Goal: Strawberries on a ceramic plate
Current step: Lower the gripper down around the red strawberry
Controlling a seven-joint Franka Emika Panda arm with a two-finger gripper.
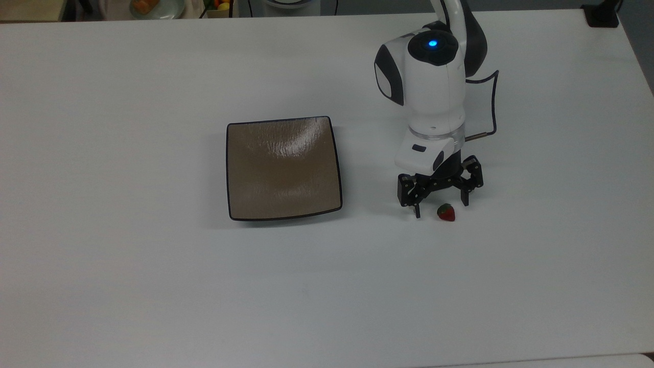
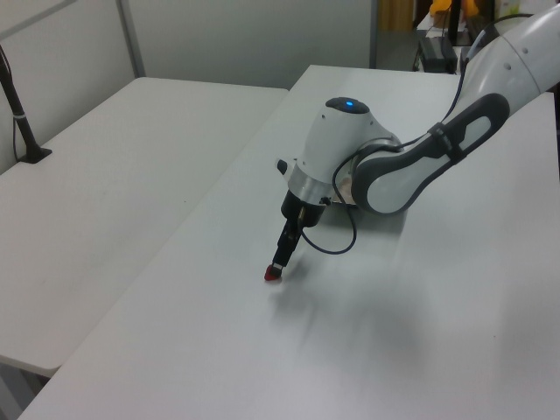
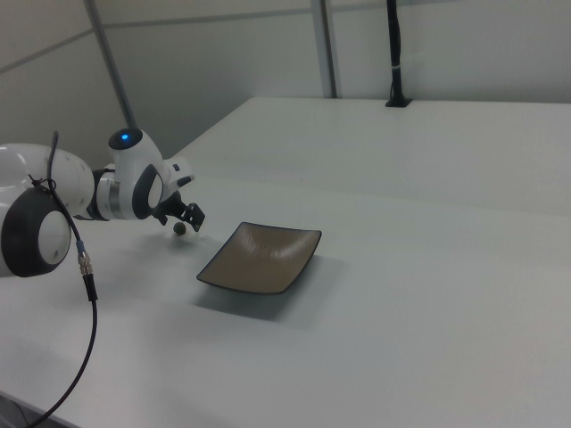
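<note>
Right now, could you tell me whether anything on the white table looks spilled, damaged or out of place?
Nothing stands out. The square glossy tan-brown plate lies flat and bare, the small red strawberry looks whole on the white table, and the open black two-finger gripper straddles it.

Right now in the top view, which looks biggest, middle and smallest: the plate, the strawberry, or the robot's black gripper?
1. The ceramic plate looks biggest.
2. The gripper, fingers spread, is middle, though it sits nearer the camera.
3. The strawberry is smallest.
</note>
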